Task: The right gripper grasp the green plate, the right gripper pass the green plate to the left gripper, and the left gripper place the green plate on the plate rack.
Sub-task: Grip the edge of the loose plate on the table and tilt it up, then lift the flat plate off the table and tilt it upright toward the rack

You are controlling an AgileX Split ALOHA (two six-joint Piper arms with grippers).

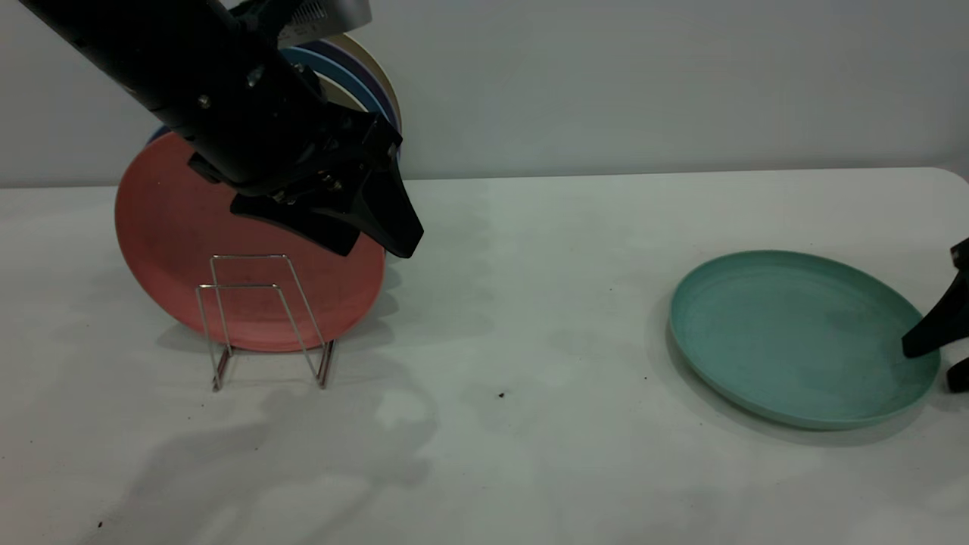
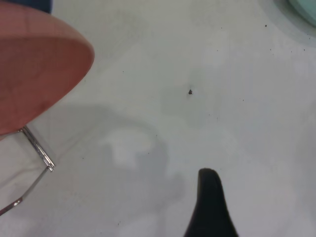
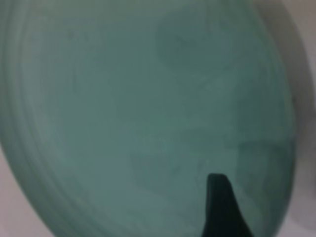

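Note:
The green plate point(image 1: 795, 333) lies flat on the white table at the right; it fills the right wrist view point(image 3: 148, 108). My right gripper point(image 1: 933, 365) is at the plate's right rim, open, with one finger point(image 3: 222, 207) over the plate's inside and the other outside the rim. My left gripper point(image 1: 375, 248) hangs open and empty above the plate rack point(image 1: 261, 318) at the left; one of its fingers point(image 2: 210, 207) shows over bare table. The rack's wire point(image 2: 37, 148) shows in the left wrist view, as does a corner of the green plate point(image 2: 306, 7).
A salmon-pink plate point(image 1: 174, 227) stands upright in the rack behind its front loops and shows in the left wrist view point(image 2: 34, 69). Blue plates point(image 1: 356, 76) stand behind it, in the rack. The white table point(image 1: 530, 303) lies between rack and green plate.

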